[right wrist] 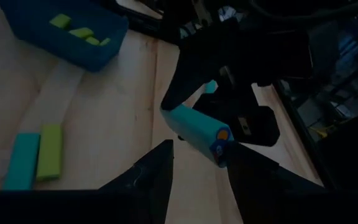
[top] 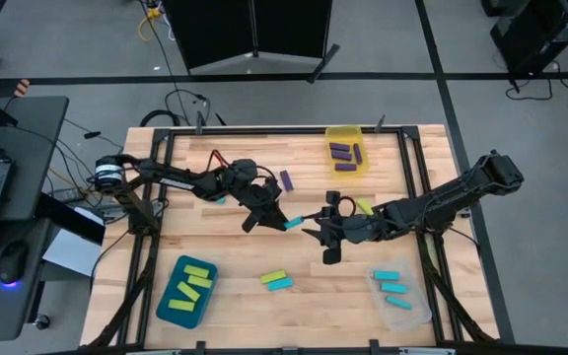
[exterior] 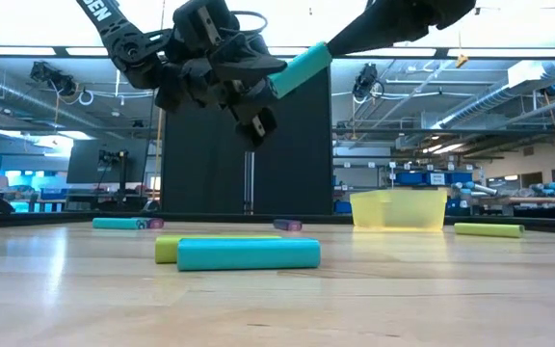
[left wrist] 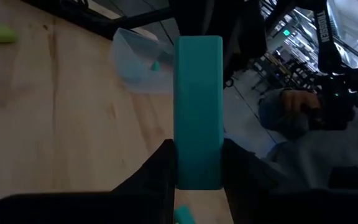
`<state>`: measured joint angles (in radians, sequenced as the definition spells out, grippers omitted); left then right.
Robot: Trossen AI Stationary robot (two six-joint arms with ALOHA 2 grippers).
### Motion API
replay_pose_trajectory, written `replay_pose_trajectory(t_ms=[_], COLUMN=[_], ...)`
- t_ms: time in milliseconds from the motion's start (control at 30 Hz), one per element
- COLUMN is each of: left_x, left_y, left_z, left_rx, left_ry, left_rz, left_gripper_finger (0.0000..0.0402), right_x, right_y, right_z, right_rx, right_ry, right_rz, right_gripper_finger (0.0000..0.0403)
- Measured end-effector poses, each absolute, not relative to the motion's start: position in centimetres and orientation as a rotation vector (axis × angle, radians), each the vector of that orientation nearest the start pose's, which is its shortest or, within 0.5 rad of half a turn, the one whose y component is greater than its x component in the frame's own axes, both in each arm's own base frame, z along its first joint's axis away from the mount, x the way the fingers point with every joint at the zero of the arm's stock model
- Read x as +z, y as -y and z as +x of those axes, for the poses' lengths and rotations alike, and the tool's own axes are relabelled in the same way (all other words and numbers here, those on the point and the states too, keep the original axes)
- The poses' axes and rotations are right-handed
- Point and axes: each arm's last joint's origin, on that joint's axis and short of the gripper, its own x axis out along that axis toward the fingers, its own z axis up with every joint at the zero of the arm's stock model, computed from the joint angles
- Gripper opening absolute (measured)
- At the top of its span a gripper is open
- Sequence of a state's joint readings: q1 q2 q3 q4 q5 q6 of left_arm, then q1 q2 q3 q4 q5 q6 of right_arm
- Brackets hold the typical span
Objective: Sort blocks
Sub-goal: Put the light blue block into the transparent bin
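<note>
- On the left of the worktop (top: 126, 296), the teal bin (top: 169, 309) holds lime green blocks (top: 194, 279).
- The left gripper (top: 271, 218) hangs above mid-worktop, its fingers (left wrist: 164, 167) clenched on one end of a cyan block (top: 293, 222), lifted well clear of the wood.
- Below it, nearer the front edge, a lime block (top: 272, 277) and a cyan block (top: 281, 285) lie side by side, touching.
- The right gripper (top: 325, 240) faces the held block just beside its free end, fingers (right wrist: 160, 163) spread and released, not touching it.
- At the far side, the yellow bin (top: 344, 132) holds purple blocks (top: 342, 152).
- Near right, the clear bin (top: 414, 317) holds cyan blocks (top: 391, 288).
</note>
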<state>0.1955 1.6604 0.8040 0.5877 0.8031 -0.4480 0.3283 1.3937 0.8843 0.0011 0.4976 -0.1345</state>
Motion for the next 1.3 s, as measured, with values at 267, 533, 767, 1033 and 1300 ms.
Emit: replay_pose_trajectory(t_ms=[267, 533, 767, 1033, 1300], left_x=[19.8, 20.3, 22.0, 22.1, 22.2], left_y=[-3.7, -3.4, -3.1, -3.1, -3.1], left_z=[33.3, 33.5, 34.4, 34.5, 34.5], left_rx=[-0.593, -0.630, -0.667, -0.664, -0.667], left_ry=[-0.378, -0.372, -0.335, -0.356, -0.345], left_rz=[-0.558, -0.560, -0.548, -0.559, -0.539], left_gripper_finger=[0.0105, 0.0105, 0.0105, 0.0105, 0.0105], right_x=[25.5, 25.7, 25.9, 25.8, 25.7], right_y=[-8.4, -8.6, -8.2, -8.0, -8.0], right_z=[28.7, 28.9, 29.2, 29.2, 29.2], right_rx=[-0.107, -0.020, 0.028, 0.025, 0.026], right_ry=[-0.446, -0.417, -0.402, -0.406, -0.413], right_rz=[-0.321, -0.280, -0.222, -0.229, -0.232], right_gripper_finger=[0.0162, 0.0163, 0.0155, 0.0081, 0.0016])
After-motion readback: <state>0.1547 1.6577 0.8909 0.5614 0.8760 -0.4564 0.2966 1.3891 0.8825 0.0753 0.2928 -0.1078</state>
